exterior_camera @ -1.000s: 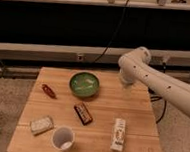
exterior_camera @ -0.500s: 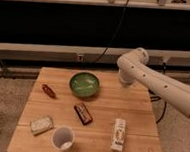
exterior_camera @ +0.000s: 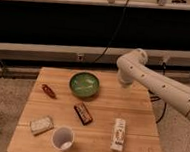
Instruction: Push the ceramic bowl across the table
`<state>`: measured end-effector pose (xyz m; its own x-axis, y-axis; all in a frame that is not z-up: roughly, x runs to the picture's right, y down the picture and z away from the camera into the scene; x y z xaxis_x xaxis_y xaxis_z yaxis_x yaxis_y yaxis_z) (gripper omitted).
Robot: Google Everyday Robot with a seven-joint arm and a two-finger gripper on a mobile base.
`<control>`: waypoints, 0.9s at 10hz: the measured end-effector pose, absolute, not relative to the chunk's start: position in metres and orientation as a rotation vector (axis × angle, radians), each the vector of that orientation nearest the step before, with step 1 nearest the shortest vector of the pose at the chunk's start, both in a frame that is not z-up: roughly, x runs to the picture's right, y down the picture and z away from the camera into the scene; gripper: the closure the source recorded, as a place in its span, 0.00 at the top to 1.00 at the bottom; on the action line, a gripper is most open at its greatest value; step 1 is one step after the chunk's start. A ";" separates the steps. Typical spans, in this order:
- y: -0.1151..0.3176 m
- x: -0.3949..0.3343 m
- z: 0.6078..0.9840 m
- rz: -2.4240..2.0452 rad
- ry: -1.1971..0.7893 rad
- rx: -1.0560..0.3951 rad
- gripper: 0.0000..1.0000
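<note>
The green ceramic bowl [exterior_camera: 84,84] stands upright on the far middle of the light wooden table [exterior_camera: 135,114]. It looks empty. My white arm reaches in from the right, bends at a joint above the table's far right part, and points down. My gripper [exterior_camera: 124,85] hangs at its end well above the tabletop, a short way to the right of the bowl and apart from it.
A red object [exterior_camera: 49,91] lies left of the bowl. A dark snack bar [exterior_camera: 83,113] lies in the middle. A white cup [exterior_camera: 63,138] and a pale packet [exterior_camera: 41,125] sit at the front left, a white carton [exterior_camera: 118,134] at the front right. A black wall is behind.
My arm has shifted slightly left, bringing the gripper a little closer to the bowl's right side. The bowl and other objects have not moved.
</note>
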<state>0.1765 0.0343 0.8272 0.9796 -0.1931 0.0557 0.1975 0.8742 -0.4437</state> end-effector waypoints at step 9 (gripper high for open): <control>0.034 0.170 0.849 -0.236 -0.015 -0.462 0.63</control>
<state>0.1696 0.0336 0.8493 0.9726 -0.2225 0.0681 0.2294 0.8681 -0.4402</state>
